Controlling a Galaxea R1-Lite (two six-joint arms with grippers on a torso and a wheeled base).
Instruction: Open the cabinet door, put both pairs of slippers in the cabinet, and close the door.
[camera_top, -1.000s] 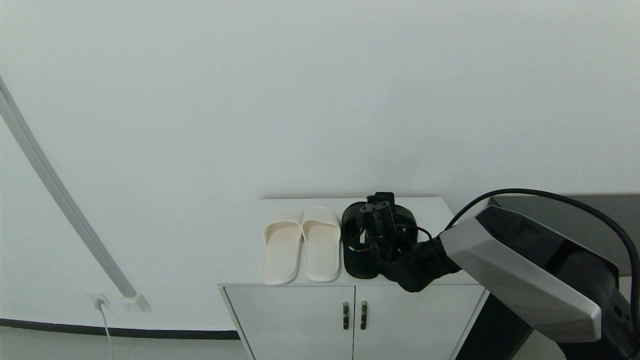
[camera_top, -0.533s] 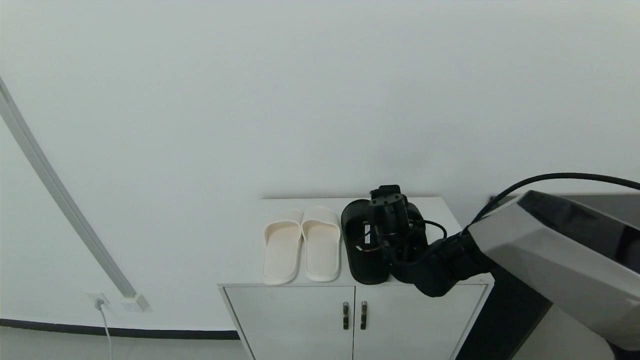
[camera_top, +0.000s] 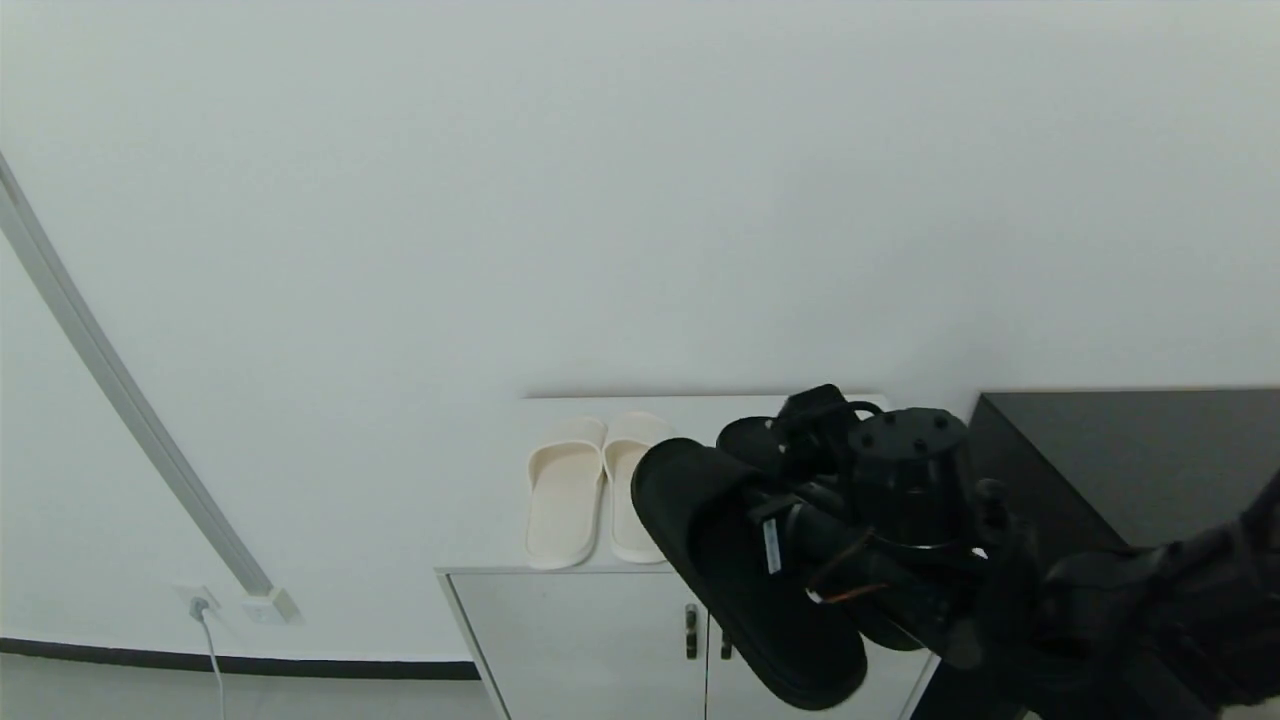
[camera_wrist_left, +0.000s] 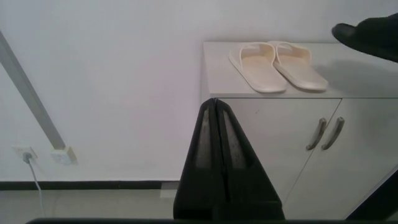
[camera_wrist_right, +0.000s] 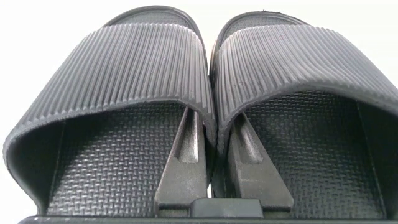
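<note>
The black slippers hang tilted in the air in front of the white cabinet, partly covering its two door handles. My right gripper is shut on the pair, one finger inside each slipper, pinching their inner walls together. A white pair of slippers lies side by side on the cabinet top. Both cabinet doors are closed. My left gripper is shut and empty, held out to the left of the cabinet a little higher than its top; beyond it are the white slippers and the handles.
A low black cabinet stands just right of the white one. A wall socket with a plugged cable and a slanted conduit are on the wall to the left.
My right arm has lifted the black slippers off the cabinet top and drawn them back toward me, so they now hang tilted before the doors. The white slippers have not moved.
</note>
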